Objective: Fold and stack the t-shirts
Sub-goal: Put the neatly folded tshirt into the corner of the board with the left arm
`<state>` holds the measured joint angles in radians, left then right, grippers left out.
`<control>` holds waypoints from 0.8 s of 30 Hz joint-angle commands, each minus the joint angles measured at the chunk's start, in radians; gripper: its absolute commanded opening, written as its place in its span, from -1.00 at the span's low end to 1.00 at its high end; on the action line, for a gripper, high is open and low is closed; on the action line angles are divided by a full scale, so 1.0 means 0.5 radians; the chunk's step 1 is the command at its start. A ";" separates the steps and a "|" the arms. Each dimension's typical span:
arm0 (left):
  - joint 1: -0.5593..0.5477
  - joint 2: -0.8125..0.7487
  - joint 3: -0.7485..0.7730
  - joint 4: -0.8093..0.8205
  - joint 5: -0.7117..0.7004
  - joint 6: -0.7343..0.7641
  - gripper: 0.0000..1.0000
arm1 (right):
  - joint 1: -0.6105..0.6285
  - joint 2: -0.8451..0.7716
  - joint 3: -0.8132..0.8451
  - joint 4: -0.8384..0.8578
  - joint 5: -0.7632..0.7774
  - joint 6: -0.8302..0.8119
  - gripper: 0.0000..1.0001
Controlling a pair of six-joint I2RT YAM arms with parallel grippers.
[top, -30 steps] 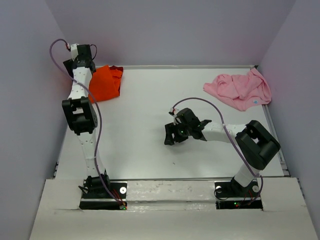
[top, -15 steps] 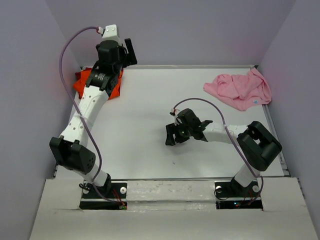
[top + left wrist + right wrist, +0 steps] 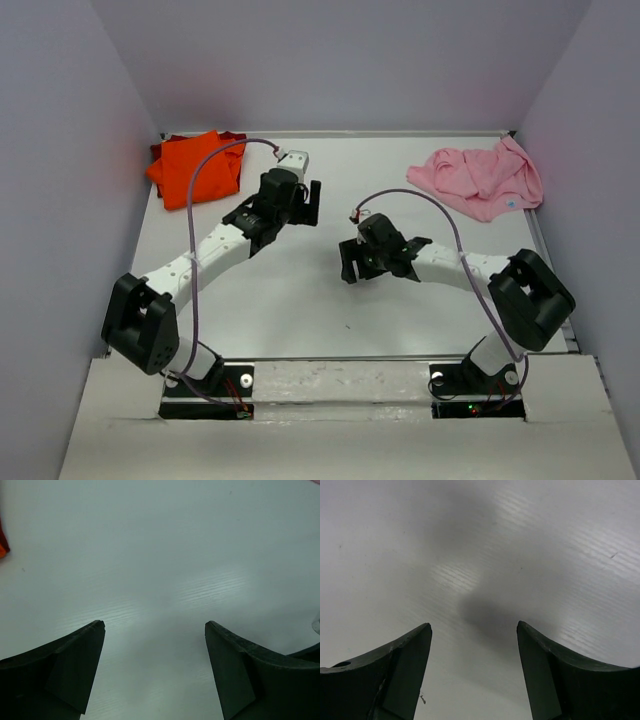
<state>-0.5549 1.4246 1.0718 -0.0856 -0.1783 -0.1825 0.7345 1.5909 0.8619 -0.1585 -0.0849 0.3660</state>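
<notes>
A folded orange t-shirt [image 3: 193, 168] lies in the back left corner, with a dark red edge [image 3: 160, 150] showing from beneath it. At the back right a light pink t-shirt [image 3: 480, 178] lies crumpled. My left gripper [image 3: 312, 205] hangs over bare table right of the orange shirt, open and empty [image 3: 155, 625]; a sliver of orange cloth [image 3: 2, 549] shows at that view's left edge. Near the table's middle my right gripper [image 3: 347, 262] is open too, and only bare table shows between its fingers [image 3: 474, 626].
Grey walls close in the white table [image 3: 300, 300] at the back and on both sides. A raised white ledge [image 3: 340, 380] runs along the near edge by the arm bases. The right arm's cable [image 3: 430, 200] loops above its forearm.
My left arm has swung from the back left corner toward the table's middle, uncovering the orange shirt. The right gripper has shifted only slightly.
</notes>
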 commanded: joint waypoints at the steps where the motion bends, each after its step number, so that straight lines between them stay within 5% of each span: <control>1: -0.068 -0.008 0.093 0.021 -0.205 0.101 0.86 | 0.016 -0.053 0.254 -0.063 0.338 -0.051 0.50; 10: -0.096 0.035 0.154 -0.037 -0.070 0.104 0.86 | -0.410 0.367 0.868 -0.158 0.369 -0.045 0.51; 19: -0.136 -0.150 -0.054 0.147 -0.346 0.110 0.88 | -0.653 1.051 1.834 -0.410 0.510 -0.253 0.51; 24: -0.163 -0.082 -0.027 0.138 -0.270 0.083 0.88 | -0.889 1.251 2.003 -0.496 0.403 -0.263 0.51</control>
<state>-0.6243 1.3903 1.0603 -0.0673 -0.3176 -0.1406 0.3706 2.1773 1.7859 -0.3454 0.1242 0.2600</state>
